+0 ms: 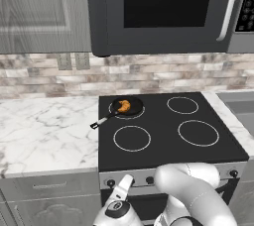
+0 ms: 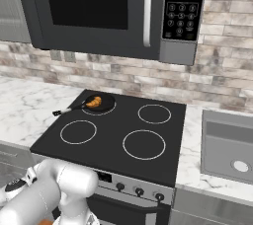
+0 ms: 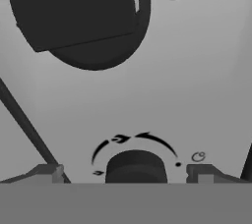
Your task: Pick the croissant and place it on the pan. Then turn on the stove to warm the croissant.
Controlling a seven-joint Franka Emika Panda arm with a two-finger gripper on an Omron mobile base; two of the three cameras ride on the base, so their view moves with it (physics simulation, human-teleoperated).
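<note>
On the black glass stove's [image 1: 168, 126] far-left burner, a small black frying pan [image 1: 130, 106] holds the golden croissant [image 1: 124, 105]; nearer, the gripper [image 3: 129, 178] apparently straddles a dark knob [image 3: 135, 166], fingers spread wide.

A dark microwave [image 1: 168, 9] hangs on the brick backsplash [image 1: 149, 74]; marble counter [image 1: 44, 131] lies below-left, a sink [image 2: 230, 145] below-right.

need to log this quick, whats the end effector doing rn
End effector: open, holding nothing, fingertips either side of a stove knob.
</note>
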